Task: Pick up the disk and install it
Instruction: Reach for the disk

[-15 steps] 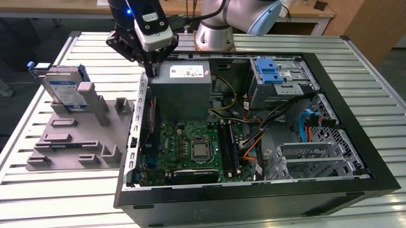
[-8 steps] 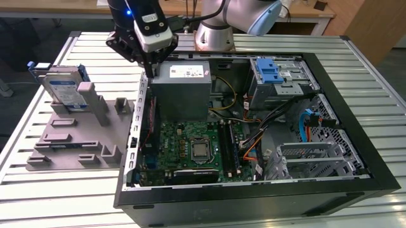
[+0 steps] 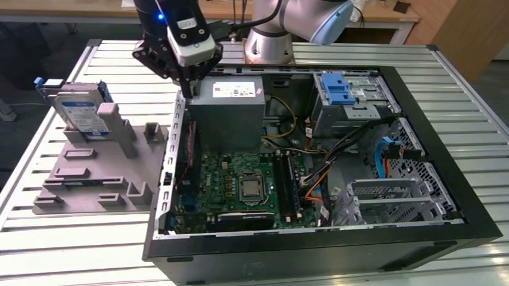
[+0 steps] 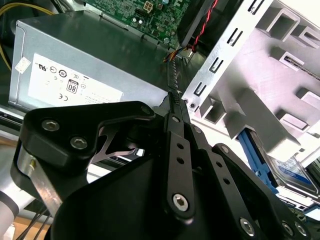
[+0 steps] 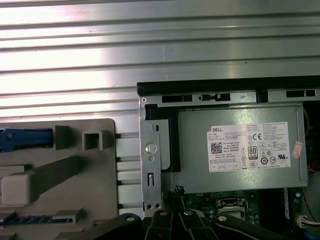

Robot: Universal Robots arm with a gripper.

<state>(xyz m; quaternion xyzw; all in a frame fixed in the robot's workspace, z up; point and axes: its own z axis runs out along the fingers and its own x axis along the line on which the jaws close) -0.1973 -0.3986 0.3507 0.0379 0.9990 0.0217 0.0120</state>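
Disk (image 3: 82,113) is how we name the flat rectangular silver-grey hard drive with a blue-and-white label and blue plastic rails. It stands on edge in a slot of the grey plastic holder block (image 3: 95,179). That block lies outside the open black computer case (image 3: 318,247), along the case's side on the exterior view's left. In the second wrist view we catch the disk's label (image 4: 295,172) behind one of the block's grey posts.

We see the black two-finger gripper (image 3: 188,89) well apart from the disk, hanging over the case wall that faces the holder block. It is clenched: its fingers (image 4: 180,150) run tip against tip and grasp no object. The tips point down at the bare metal edge of the case. We cannot tell whether they touch it.

Just inside the case at that corner sits the big grey metal power supply box (image 3: 230,113) with its white sticker, also plain in the first wrist view (image 5: 240,150). Deeper inside the case lies the green motherboard (image 3: 238,185). A blue plastic latch (image 3: 338,89) sits on the metal drive cage at the case's corner toward the exterior view's right. Case and holder block both rest on the slatted silver metal table (image 3: 469,107).
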